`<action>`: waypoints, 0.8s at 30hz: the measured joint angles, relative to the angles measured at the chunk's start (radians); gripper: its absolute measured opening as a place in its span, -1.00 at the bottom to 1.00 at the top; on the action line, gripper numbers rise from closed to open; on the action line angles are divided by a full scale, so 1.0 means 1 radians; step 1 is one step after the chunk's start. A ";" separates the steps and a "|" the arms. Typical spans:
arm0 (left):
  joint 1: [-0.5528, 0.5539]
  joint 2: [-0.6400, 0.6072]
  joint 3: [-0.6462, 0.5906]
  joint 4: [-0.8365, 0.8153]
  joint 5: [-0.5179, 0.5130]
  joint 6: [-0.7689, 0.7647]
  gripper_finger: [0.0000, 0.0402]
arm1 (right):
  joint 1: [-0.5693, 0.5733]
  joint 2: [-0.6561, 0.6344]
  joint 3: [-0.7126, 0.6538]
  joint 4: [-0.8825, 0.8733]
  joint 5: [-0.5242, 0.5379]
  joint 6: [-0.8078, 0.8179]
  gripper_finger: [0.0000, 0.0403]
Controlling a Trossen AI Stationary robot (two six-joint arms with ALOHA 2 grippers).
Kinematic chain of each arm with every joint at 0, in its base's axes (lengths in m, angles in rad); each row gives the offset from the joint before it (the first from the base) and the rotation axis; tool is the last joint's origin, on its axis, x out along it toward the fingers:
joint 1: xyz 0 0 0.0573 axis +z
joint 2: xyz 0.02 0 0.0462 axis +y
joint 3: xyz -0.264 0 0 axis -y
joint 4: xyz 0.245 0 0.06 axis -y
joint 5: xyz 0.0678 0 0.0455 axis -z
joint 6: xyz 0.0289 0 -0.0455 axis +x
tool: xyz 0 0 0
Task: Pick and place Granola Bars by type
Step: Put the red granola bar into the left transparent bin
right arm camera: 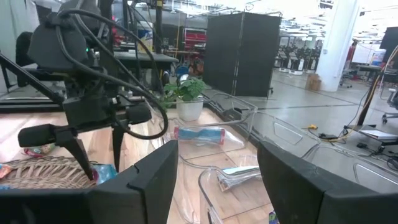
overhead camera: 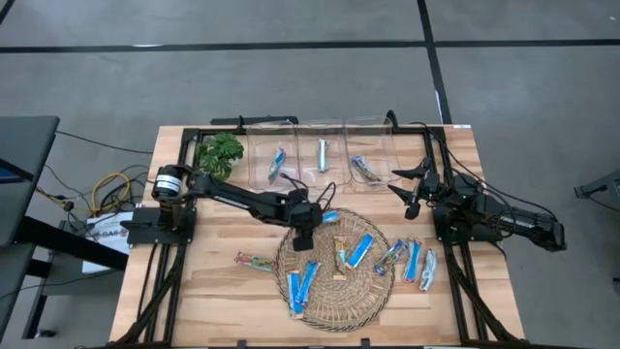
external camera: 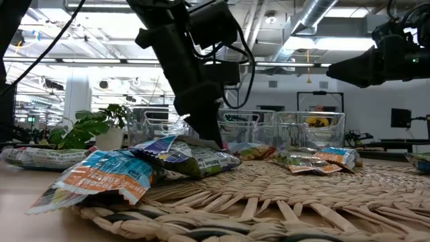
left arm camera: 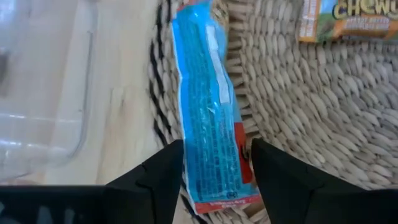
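Observation:
My left gripper (overhead camera: 306, 225) is low over the far rim of the round wicker mat (overhead camera: 334, 310), open, with its fingers on either side of one end of a bright blue granola bar (left arm camera: 208, 112). That bar lies flat on the mat's rim (overhead camera: 329, 217). More bars lie on the mat: blue ones (overhead camera: 360, 250) (overhead camera: 302, 283) and a multicoloured one (overhead camera: 340, 254). Others lie on the table: one left of the mat (overhead camera: 255, 262), several right of it (overhead camera: 412, 260). My right gripper (overhead camera: 412, 189) is open and empty, above the table beside the right bin. My left gripper comes from above, its two fingers (left arm camera: 163, 177) beside the long edges of the blue bar's end (left arm camera: 217, 186). I cannot tell whether they touch it. The bar lies flat along the mat's rim and stretches away from the fingers.
Three clear bins stand along the far edge. The left one (overhead camera: 266, 173) holds a blue bar, the middle one (overhead camera: 312, 167) a pale silver bar, the right one (overhead camera: 380, 155) a multicoloured bar. A potted plant (overhead camera: 220, 153) stands left of them. A black frame (overhead camera: 455, 194) borders the table.

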State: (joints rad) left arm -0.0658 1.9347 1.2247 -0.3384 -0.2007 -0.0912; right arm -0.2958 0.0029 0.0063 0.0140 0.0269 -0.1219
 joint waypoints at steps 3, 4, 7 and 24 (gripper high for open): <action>-0.001 0.001 0.000 -0.003 0.003 0.000 -0.12 | 0.000 0.000 0.000 0.000 0.000 0.000 0.07; -0.001 0.001 0.000 -0.002 0.004 -0.001 -0.16 | 0.000 0.000 0.000 0.000 0.000 0.000 0.07; 0.000 0.001 0.000 -0.006 0.023 -0.004 -0.32 | 0.000 0.000 0.000 0.000 0.000 0.000 0.07; 0.010 -0.030 0.081 0.015 0.065 -0.013 -0.80 | 0.000 0.000 0.000 0.000 0.000 0.000 0.07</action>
State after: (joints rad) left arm -0.0561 1.9048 1.3053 -0.3237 -0.1359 -0.1040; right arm -0.2962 0.0029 0.0063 0.0143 0.0266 -0.1223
